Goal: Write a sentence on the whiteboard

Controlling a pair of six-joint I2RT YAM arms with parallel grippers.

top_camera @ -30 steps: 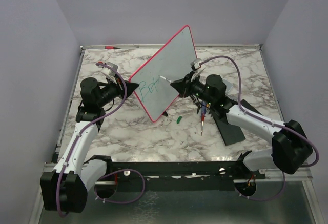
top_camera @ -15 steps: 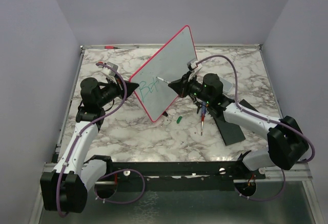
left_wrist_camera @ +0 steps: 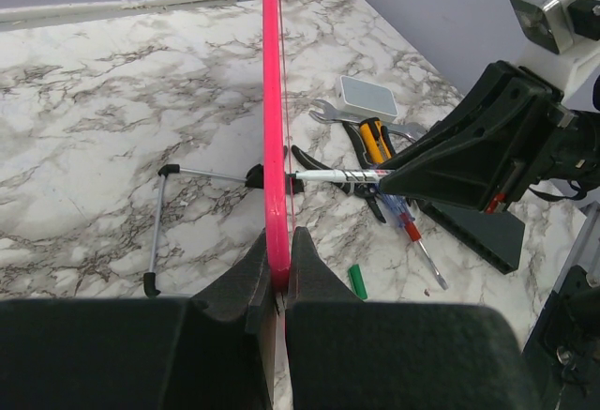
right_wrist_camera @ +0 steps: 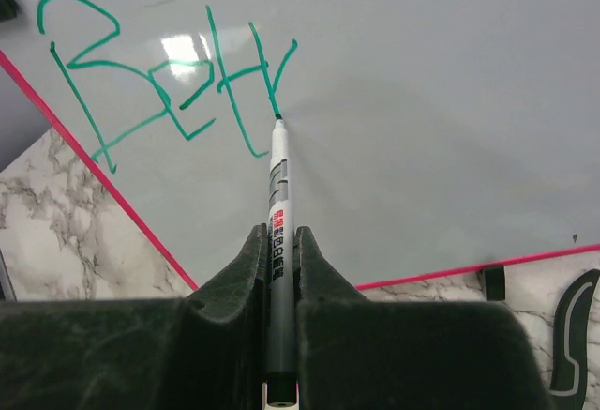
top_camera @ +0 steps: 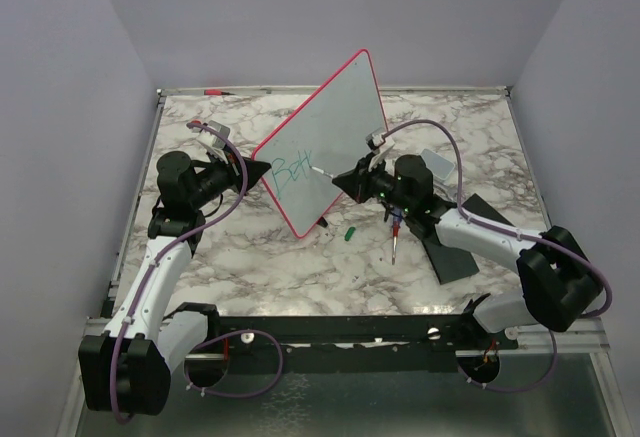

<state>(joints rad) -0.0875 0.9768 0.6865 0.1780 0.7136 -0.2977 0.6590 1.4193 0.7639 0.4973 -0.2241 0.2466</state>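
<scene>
The whiteboard [top_camera: 325, 142] is stood on edge near the middle of the tabletop [top_camera: 250, 267], tilted, with its top corner raised toward the far edge and its bottom corner down on the marble. Its pink rim is clamped between the closed fingers of the left pincer [top_camera: 262, 171] at the board's left corner; in the left wrist view the rim is seen running straight up out of that grip, and a thin wire stand [left_wrist_camera: 155, 241] is seen behind the board. The right pincer [top_camera: 340, 179] is closed around the barrel of a pen [right_wrist_camera: 277, 194], which is pointed at the board's face. The pen's tip is pressed against the white surface at the bottom of the last stroke of some green writing [right_wrist_camera: 159, 86], which can be read as "Bet" followed by one more letter. On the tabletop below the right pincer a small green cap [top_camera: 349, 234] is laid near the board's bottom corner, and a screwdriver [top_camera: 396, 232] is laid just to its right. A black pad [top_camera: 450, 247] is placed further toward the right edge, under the right arm. A red marker [top_camera: 215, 90] is laid along the far edge near the left corner.
</scene>
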